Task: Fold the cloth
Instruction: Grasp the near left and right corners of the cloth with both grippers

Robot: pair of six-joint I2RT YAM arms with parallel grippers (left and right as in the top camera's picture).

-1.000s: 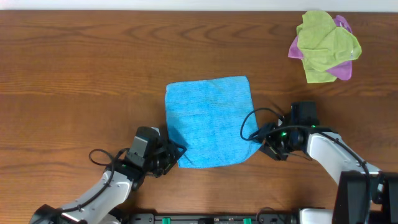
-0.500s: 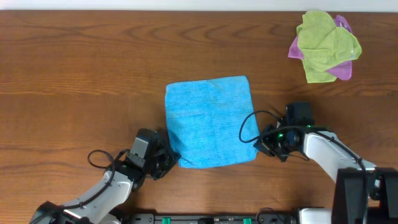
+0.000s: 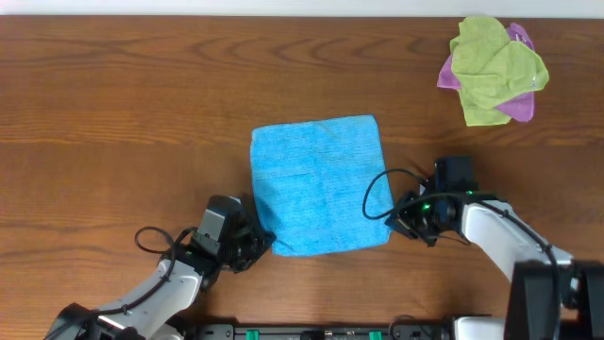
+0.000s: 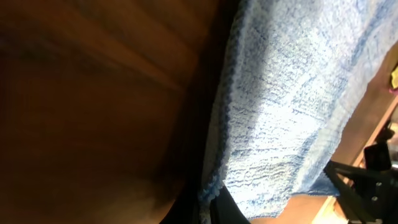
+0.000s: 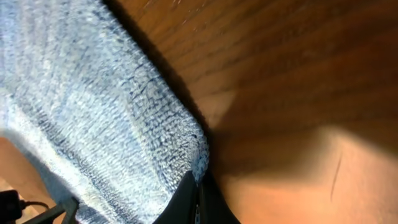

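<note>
The sky-blue cloth [image 3: 319, 184] lies flat in the middle of the wooden table. My left gripper [image 3: 267, 247] is at the cloth's near left corner and is shut on it. In the left wrist view the cloth's [image 4: 292, 93] hem runs down into the left gripper [image 4: 208, 208], pinched between the dark fingers. My right gripper [image 3: 392, 219] is at the near right corner. The right wrist view shows the cloth [image 5: 93, 112] with its corner caught in the shut right gripper [image 5: 199, 199].
A lime-green cloth [image 3: 495, 71] lies bunched on a purple-pink cloth [image 3: 521, 106] at the back right corner of the table. A black cable [image 3: 376, 194] loops from the right arm over the blue cloth's right edge.
Both grippers went from open to shut on the cloth's near corners. The right gripper shifted slightly toward the corner; the cloth stayed flat.
</note>
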